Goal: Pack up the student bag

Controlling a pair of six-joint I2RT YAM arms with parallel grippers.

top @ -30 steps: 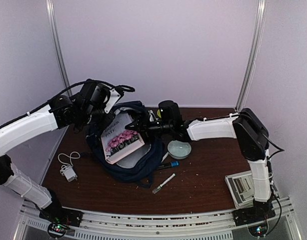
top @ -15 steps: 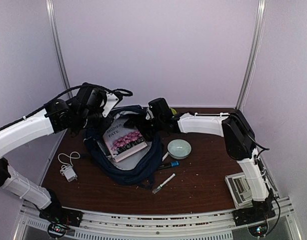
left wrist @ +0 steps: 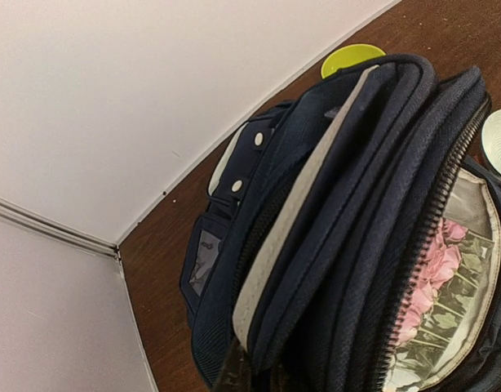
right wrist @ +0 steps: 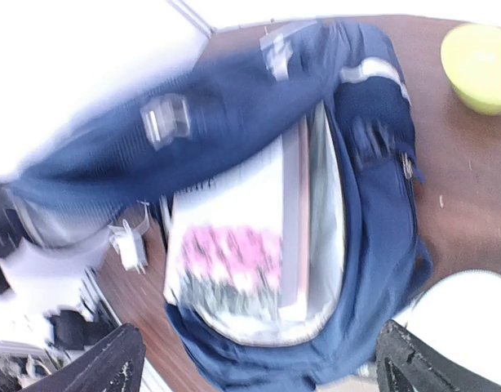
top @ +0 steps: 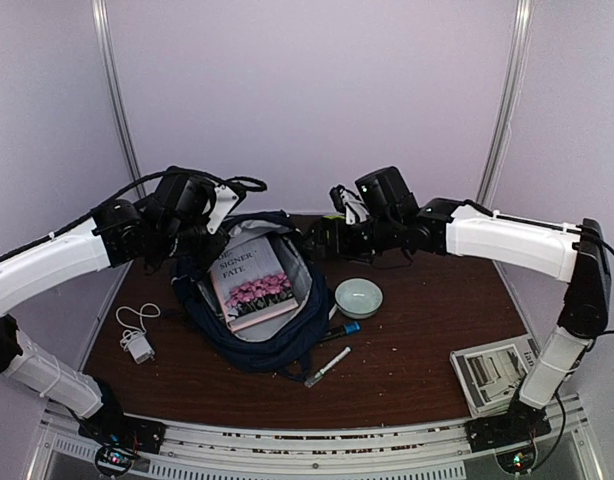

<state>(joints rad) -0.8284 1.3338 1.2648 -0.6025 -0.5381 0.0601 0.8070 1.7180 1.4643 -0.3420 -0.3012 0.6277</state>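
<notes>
The right arm has pulled back from the book [top: 252, 285] and swung up and away to the right. A moment ago the right gripper [top: 325, 233] was down at the book, and now it hangs just past the bag's far right edge. Its fingers stand wide apart with nothing between them. The book has slid lower too, and now lies flat in the open mouth of the bag [top: 257, 352].

I think that means the book is let go and packed, or very nearly. The bag sits on the left middle of the table [top: 417, 330], with its opening facing up.

The left gripper [top: 194, 243] is pinched shut on the bag's top left rim and holds the mouth open.

More things lie out on the table: a bowl [top: 358, 297], a blue pen [top: 339, 330], a white pen [top: 328, 366], a charger [top: 139, 347] and a booklet [top: 492, 372]. If they all go in, the job is far from done.

Some things are hard to see. The right wrist view is blurry, so the book's cover is just a pink smear. In the left wrist view the fingers are almost cut off at the bottom edge. I cannot tell how deep the book sits, or whether anything lies under it. A yellow-green dish [right wrist: 481, 65] pokes out behind the bag.
</notes>
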